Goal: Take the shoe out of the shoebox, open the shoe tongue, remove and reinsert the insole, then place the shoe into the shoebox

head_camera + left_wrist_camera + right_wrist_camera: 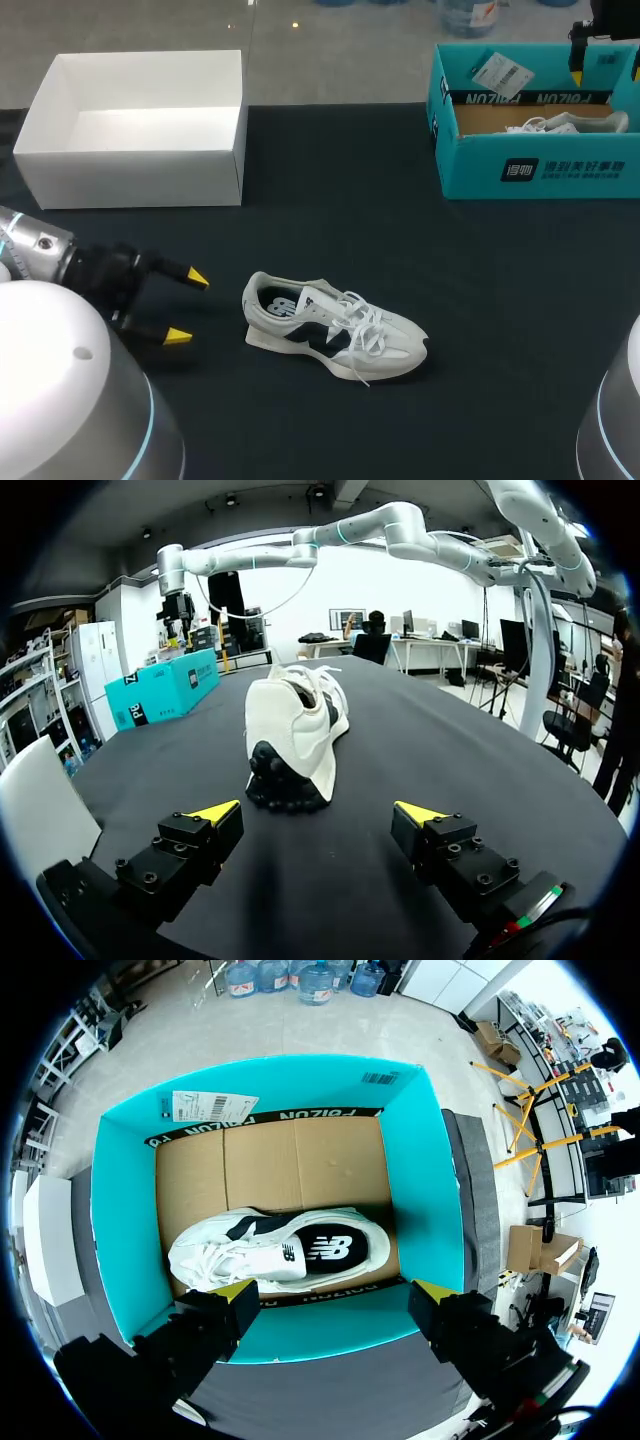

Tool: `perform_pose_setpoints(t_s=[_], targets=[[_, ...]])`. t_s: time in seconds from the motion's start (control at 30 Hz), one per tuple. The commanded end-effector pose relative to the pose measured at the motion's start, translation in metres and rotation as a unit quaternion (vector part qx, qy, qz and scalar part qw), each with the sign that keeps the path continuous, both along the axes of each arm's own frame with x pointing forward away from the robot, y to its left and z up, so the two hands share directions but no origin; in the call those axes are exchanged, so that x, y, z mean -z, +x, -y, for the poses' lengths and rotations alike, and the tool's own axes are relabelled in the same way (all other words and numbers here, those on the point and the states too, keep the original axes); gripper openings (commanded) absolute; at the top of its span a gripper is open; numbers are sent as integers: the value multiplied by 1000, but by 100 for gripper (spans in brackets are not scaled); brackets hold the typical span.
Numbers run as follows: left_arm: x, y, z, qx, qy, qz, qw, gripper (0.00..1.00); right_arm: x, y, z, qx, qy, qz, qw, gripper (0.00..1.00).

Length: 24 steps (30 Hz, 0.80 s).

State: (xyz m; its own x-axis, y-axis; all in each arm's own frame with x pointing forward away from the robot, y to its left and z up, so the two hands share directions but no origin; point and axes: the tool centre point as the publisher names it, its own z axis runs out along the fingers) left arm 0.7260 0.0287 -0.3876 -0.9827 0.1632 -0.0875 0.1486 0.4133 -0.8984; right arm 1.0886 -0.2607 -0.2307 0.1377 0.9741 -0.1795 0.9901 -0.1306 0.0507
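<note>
Shoe [335,328] [295,735], white with dark panels and loose white laces, is lying on the black table [350,200] just ahead of the left gripper [188,307] [318,812], its heel turning toward the fingers and its toe pointing away. That gripper is hovering low over the table with its yellow-tipped fingers spread wide, wider than the heel, and is holding nothing; the shoe is sitting apart from both tips. Beyond the left arm, a white box [130,175] is standing open at the table's far left corner. Across the table, the right gripper [607,65] [335,1292] is hanging above the teal shoebox [530,165] [420,1160] at the far right corner, pointing down into it, fingers also wide apart and gripping nothing. Under it a second shoe [560,124] [275,1250] is resting upright on the cardboard floor of the shoebox, along the wall nearest the gripper, well below the fingertips. A paper tag [500,70] [210,1107] is lying against the far inner edge of that shoebox.
</note>
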Motion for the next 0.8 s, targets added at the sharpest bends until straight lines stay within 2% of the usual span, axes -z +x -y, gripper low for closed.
perform_pose_setpoints(t_s=[0.03,0.47,0.8], targets=[[7,8,17,4,0,-3,1000,100,0,-1,0,0,0,1,1000,100],[25,12,62,7,2,-12,1000,100,0,-1,0,0,0,1,1000,100],[31,9,75,12,6,-17,1000,100,0,-1,0,0,0,1,1000,100]])
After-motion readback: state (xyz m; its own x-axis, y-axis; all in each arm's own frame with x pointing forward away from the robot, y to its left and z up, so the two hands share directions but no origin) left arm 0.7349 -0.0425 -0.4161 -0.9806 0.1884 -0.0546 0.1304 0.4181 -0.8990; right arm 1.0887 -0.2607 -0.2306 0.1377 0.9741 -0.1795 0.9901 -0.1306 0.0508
